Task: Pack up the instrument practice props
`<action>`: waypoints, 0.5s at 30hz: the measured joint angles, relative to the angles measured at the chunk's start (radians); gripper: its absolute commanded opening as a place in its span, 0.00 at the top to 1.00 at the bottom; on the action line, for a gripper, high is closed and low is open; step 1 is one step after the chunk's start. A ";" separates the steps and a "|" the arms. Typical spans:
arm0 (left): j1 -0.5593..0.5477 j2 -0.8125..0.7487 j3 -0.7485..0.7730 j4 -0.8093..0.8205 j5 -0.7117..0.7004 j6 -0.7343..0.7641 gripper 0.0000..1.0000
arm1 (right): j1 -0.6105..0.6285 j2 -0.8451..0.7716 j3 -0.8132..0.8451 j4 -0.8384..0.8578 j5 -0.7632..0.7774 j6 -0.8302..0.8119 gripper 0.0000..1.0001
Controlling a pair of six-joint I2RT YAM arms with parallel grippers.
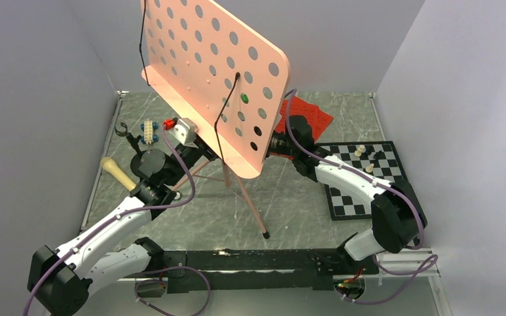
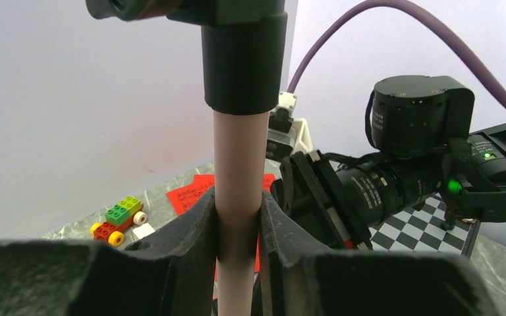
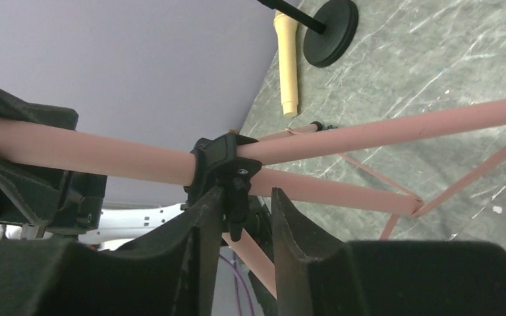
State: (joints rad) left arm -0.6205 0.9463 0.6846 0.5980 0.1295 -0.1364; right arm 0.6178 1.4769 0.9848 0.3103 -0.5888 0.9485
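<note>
The pink tripod music stand with a holey board (image 1: 217, 72) stands in the middle of the grey marble desk (image 1: 290, 197). The left pincer (image 2: 237, 224) squeezes its pink pole (image 2: 239, 151). The right pincer (image 3: 245, 204) sits around the small black clamp knob (image 3: 237, 187) where the legs meet; I cannot tell if it grips. The job now looks like folding the legs. The left should hold the pole steady. The right should pinch the knob square and turn gently, so the big board does not tip.
</note>
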 measured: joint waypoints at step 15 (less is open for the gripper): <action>0.000 0.004 -0.002 0.008 -0.001 -0.008 1.00 | 0.036 -0.058 -0.068 0.066 0.038 -0.265 1.00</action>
State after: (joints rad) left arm -0.6205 0.9504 0.6823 0.6060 0.1287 -0.1448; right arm 0.6537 1.4193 0.9165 0.3767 -0.5510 0.6838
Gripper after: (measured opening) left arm 0.288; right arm 0.051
